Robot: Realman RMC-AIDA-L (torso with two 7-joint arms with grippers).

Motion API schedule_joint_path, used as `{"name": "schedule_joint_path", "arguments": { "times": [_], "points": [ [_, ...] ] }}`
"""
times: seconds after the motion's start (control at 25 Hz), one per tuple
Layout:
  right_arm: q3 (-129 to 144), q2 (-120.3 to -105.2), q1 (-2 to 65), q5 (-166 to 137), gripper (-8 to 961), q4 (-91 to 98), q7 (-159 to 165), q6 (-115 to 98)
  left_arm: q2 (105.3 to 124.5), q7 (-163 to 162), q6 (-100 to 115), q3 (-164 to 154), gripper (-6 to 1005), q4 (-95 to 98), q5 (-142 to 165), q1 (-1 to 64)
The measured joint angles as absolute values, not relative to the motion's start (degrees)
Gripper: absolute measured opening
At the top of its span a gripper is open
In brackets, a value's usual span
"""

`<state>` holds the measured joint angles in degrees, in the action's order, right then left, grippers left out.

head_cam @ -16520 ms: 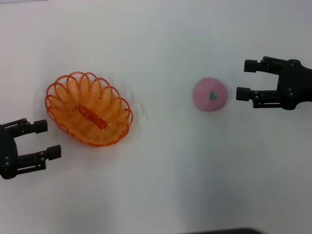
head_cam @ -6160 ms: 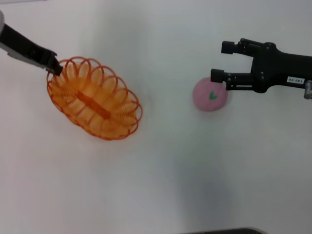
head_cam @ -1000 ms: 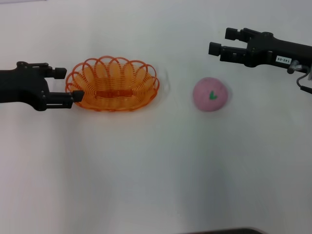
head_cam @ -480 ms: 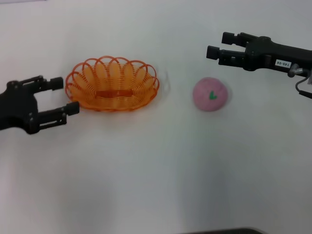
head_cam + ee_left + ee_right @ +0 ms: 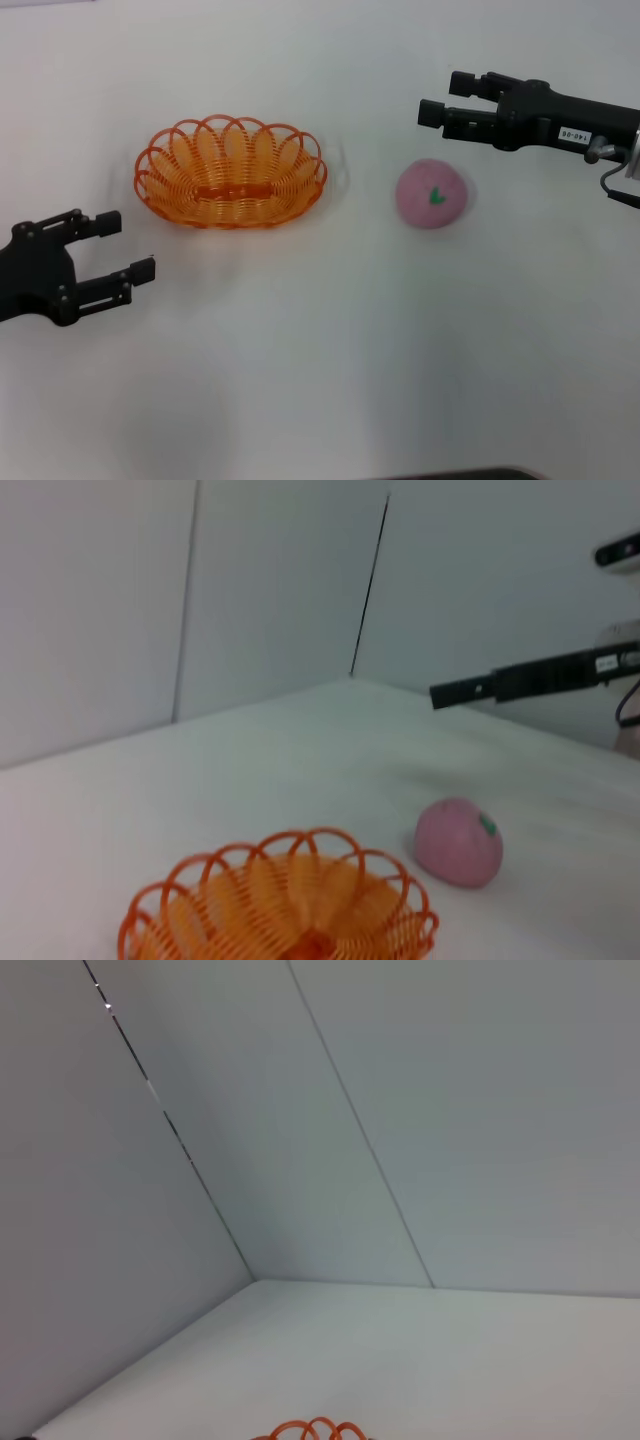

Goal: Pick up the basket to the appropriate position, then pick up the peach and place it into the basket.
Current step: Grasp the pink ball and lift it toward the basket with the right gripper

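On the white table (image 5: 320, 380), the left gripper (image 5: 128, 247) has let go of the basket (image 5: 231, 172) and drawn back toward the robot's own side; a second ago its fingers were at the basket's left rim, and now they stand wide apart, holding nothing, well clear of it. That suggests the basket step is finished, with the peach still to be picked. The right gripper (image 5: 443, 98) has crept a little leftward and hovers beyond the peach (image 5: 432, 194), not touching it, its fingers parted and empty.

The basket rests flat, its long axis lying across the table, an orange wire oval with looped rim and spiral sides, empty inside. Just to its right, apart from it, sits the peach: a round pink ball bearing a small green mark.
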<state>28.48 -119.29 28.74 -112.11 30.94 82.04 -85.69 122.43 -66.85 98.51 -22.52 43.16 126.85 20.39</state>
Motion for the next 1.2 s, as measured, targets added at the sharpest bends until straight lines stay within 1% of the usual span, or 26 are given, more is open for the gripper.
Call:
{"name": "schedule_joint_path", "arguments": {
  "times": [0.4, 0.64, 0.72, 0.8, 0.92, 1.0, 1.08, 1.2],
  "points": [
    [28.7, -119.29, 28.8, -112.2, 927, 30.9, 81.9, -85.4, 122.54, -67.1, 98.3, -22.0, 750, 43.0, 127.7, 20.4],
    [28.8, -118.67, 29.2, -112.2, 926, 31.6, 83.0, -86.7, 122.47, -67.3, 98.3, -22.0, 751, 43.0, 127.7, 20.6],
    [29.5, -118.22, 29.3, -112.1, 926, 32.6, 83.8, -87.6, 122.46, -67.3, 98.3, -21.9, 751, 43.0, 127.7, 20.6],
    [31.3, -117.38, 29.3, -112.2, 926, 34.3, 85.8, -88.7, 122.47, -67.4, 98.0, -22.0, 751, 43.0, 127.7, 20.5],
    [36.0, -115.6, 29.3, -112.2, 926, 39.1, 91.7, -91.3, 122.5, -67.5, 97.7, -22.0, 751, 43.0, 127.7, 20.4],
    [38.0, -114.86, 29.2, -112.5, 926, 43.0, 95.3, -93.3, 122.51, -67.6, 97.6, -22.0, 750, 43.0, 127.7, 20.4],
    [39.0, -114.48, 29.1, -114.5, 926, 48.2, 99.6, -95.8, 122.52, -68.0, 97.6, -22.2, 750, 43.0, 127.7, 20.4],
    [39.0, -114.43, 29.7, -120.5, 925, 56.9, 105.6, -99.7, 122.57, -68.1, 97.6, -22.3, 750, 43.0, 127.7, 20.4]
  ]
}}
